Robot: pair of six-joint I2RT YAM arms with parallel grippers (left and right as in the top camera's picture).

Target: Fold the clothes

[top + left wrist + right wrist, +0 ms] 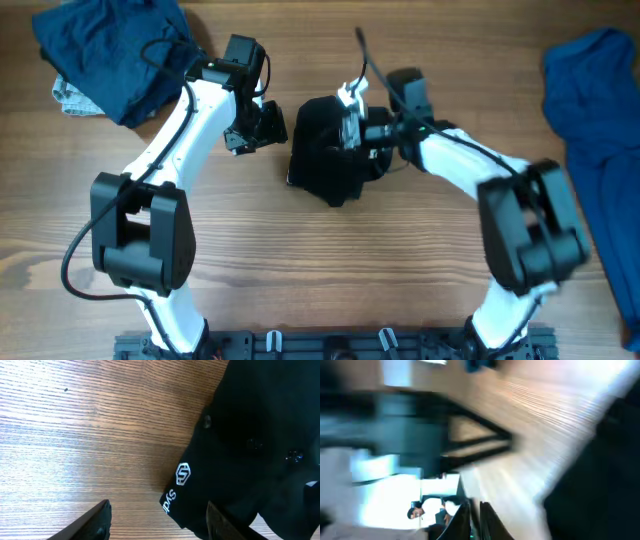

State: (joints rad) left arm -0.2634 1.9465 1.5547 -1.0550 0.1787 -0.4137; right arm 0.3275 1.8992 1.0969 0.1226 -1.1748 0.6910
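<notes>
The black shirt [325,170] lay bunched in the middle of the wooden table [300,280], its top hidden under the right gripper [352,128]. That wrist view was badly blurred: the fingers were pressed together, and any cloth between them was indiscernible. The left gripper [157,522] stood released beside the shirt's white logo [183,474]. A navy garment [110,50] lay well apart, and a blue garment [595,110] was cut off at the right edge.

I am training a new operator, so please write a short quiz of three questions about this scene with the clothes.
1. True or false: the left claw is open.
2. What lies between the two arms? A) a crumpled black fabric garment B) a folded blue shirt C) a grey metal bowl
3. Fill in: the garment's small white logo shows in the ___ wrist view.
Key: 1 true; 2 A; 3 left.
</notes>
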